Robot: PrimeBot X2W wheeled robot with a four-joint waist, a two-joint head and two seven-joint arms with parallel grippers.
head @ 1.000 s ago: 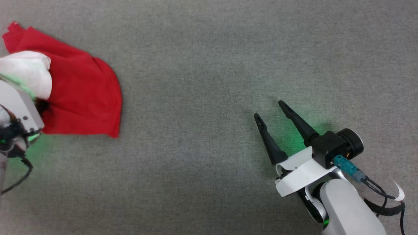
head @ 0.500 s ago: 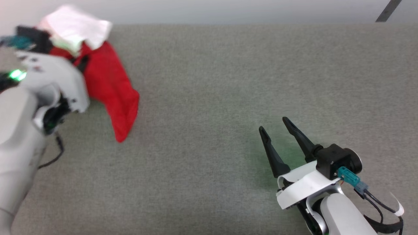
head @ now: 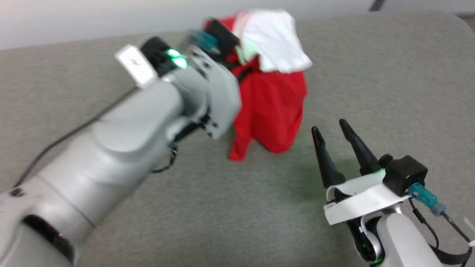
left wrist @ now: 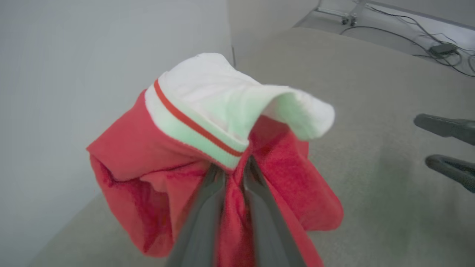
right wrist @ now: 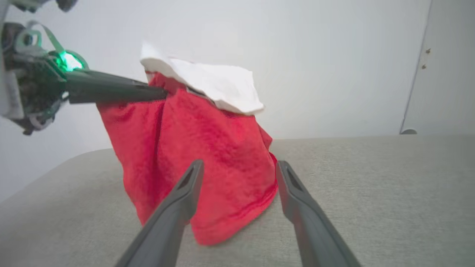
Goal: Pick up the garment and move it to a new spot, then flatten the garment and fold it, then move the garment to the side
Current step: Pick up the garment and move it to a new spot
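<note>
The garment [head: 274, 107], a red jersey with a white sleeve [head: 274, 40], hangs bunched from my left gripper [head: 242, 72], which is shut on it. In the left wrist view the fingers [left wrist: 206, 207] pinch red cloth [left wrist: 122, 155] just under the white, red-striped trim. In the right wrist view the garment [right wrist: 215, 148] hangs in the air, with the left gripper [right wrist: 161, 93] holding its top. My right gripper [head: 329, 127] stands open just right of the hanging cloth, and its own view shows the right gripper [right wrist: 239, 167] empty.
The grey padded table [head: 389, 74] spreads around both arms, with its far edge against a pale wall. Cables and a power brick [left wrist: 441, 48] lie on the floor beyond the table. A door [right wrist: 445, 74] stands at the right.
The head camera has turned. My left gripper closed on the garment, lifted it off the table and carried it over beside the right gripper. The right gripper stays open.
</note>
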